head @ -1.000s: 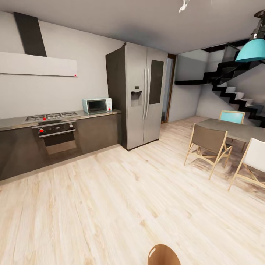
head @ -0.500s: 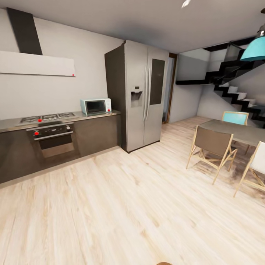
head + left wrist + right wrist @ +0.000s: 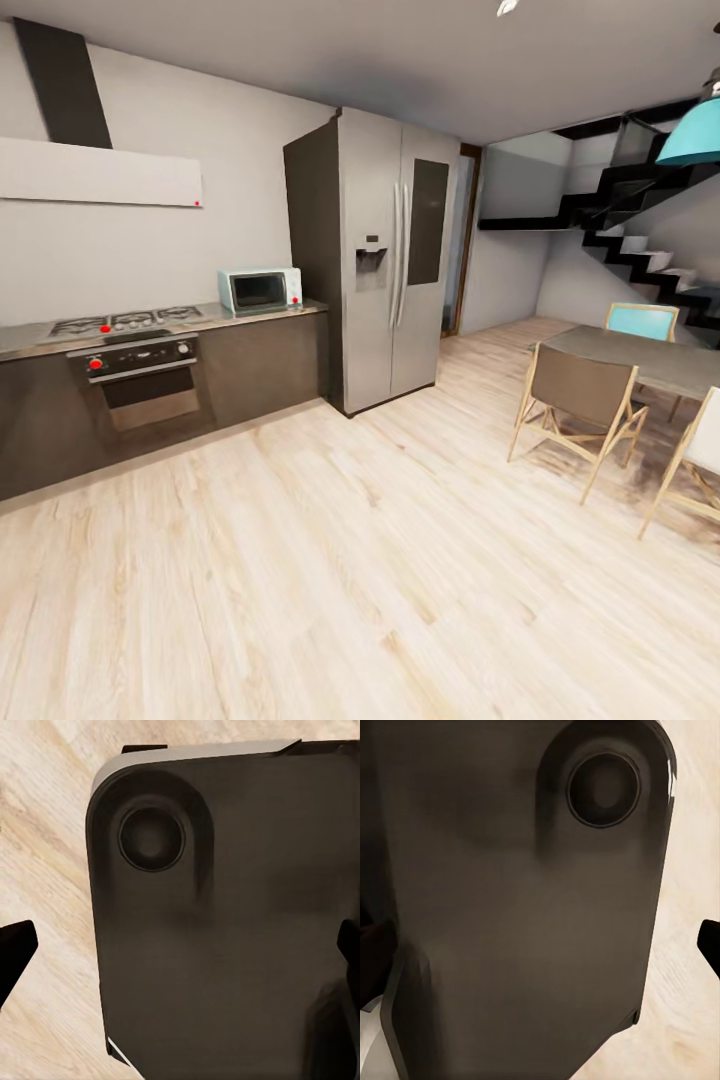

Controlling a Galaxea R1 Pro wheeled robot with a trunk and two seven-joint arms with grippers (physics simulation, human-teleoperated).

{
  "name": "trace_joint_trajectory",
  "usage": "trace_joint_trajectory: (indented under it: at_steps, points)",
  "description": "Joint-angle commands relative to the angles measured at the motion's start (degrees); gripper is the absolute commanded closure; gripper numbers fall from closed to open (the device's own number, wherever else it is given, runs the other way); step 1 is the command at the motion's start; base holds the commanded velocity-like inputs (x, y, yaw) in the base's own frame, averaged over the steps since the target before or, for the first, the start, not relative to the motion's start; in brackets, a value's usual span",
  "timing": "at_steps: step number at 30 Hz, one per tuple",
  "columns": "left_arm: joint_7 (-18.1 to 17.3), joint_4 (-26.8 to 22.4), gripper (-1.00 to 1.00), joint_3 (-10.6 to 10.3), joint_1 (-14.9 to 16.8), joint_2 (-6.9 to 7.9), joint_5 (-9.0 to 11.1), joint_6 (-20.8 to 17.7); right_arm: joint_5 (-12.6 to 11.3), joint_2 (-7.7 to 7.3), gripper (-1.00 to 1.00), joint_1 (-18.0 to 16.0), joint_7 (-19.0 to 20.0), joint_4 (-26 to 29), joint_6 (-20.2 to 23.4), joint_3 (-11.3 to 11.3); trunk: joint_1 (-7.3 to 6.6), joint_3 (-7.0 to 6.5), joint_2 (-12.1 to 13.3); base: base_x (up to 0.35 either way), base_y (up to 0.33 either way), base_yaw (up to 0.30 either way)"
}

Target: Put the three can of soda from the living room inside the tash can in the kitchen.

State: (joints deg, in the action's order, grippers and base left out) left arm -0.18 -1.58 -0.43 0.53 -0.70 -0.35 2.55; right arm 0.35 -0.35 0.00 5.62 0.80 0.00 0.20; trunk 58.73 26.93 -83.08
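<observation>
- Facing the kitchen: fridge [image 3: 385, 255] ahead, microwave [image 3: 260, 290] and oven [image 3: 140, 375] left of it, dining table [image 3: 650, 360] right of it.
- Cans, bin: not in view.
- Grippers: can't tell whether spread or pressed together; wrist cameras face the dark robot base [image 3: 225, 930].
- Judgement: cans light, thin-walled, slick; pinch mid-body, gently.

Ahead of you the light wood plank floor [image 3: 330, 560] lies open, a broad lane running toward the dark doorway [image 3: 462, 240] beyond the tall steel double-door fridge [image 3: 385, 260]. On your left, the run of dark grey kitchen cabinets [image 3: 150, 390] with built-in oven [image 3: 145, 385] walls off that side, with a pale blue microwave [image 3: 260, 290] on its countertop. On your right, the grey dining table [image 3: 650, 358] and the brown wooden-legged chair [image 3: 578, 400] narrow the passage. Below both wrists, the robot's dark rounded base plate [image 3: 225, 922] blocks the way down; only strips of floor show beside it.
</observation>
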Motion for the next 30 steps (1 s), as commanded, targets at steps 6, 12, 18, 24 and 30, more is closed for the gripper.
trace_joint_trajectory:
  at_steps: [6,12,18,24,30]
  points:
    - [0.00,0.00,-1.00,0.03,0.00,0.00,0.00,0.00,0.00,0.00,-1.00,-0.02,0.00,-0.01,0.00,-0.02,0.00,0.00,0.00,0.041,0.000,0.000]
    - [0.00,0.00,-1.00,0.01,0.00,0.00,0.00,0.00,0.00,0.00,-1.00,0.00,0.00,-0.01,0.00,-0.02,0.00,0.00,0.00,0.005,0.000,0.000]
    - [0.00,0.00,-1.00,-0.01,0.00,0.00,0.00,0.00,0.01,0.00,-1.00,0.00,0.00,0.05,-0.02,-0.02,0.00,0.00,0.00,0.000,0.000,0.000]
    - [0.00,0.00,-1.00,-0.01,0.00,0.00,0.00,0.00,0.00,0.00,-1.00,0.00,0.08,0.07,-0.08,0.06,0.00,0.00,0.00,0.000,0.000,0.000]
    - [0.00,0.00,-1.00,-0.01,0.00,-0.02,0.00,0.00,0.05,0.00,-1.00,0.00,0.02,0.08,-0.09,0.04,0.00,0.00,0.00,0.000,0.000,0.000]
